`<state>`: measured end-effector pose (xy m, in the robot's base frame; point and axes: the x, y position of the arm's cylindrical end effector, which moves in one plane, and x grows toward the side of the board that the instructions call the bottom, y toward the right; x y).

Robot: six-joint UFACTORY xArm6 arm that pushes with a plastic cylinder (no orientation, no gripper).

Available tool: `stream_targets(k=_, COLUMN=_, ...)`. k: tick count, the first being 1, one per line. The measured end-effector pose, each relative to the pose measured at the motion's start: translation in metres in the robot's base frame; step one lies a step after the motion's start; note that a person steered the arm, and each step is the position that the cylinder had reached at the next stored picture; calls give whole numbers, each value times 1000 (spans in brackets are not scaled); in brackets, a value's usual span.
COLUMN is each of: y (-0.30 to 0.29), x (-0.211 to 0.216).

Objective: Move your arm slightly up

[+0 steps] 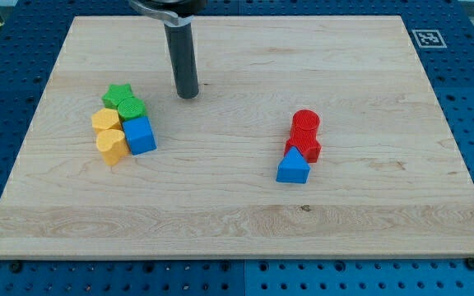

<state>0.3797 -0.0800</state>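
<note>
My tip point(188, 94) is resting free on bare board point(245, 49), touching nothing. Green cylinder point(131, 108) and green star point(118, 94) are sitting just left. Heading up looks clear; sideways drift would be clipping those 2.

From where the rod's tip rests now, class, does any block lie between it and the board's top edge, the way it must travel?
Nothing visible does. My tip has only bare board toward the view's top. The green star and green cylinder sit to the view's left of my tip, apart from it, outside that path.
</note>
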Motion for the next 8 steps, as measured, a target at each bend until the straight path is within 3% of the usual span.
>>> stream_targets(k=8, y=0, x=-19)
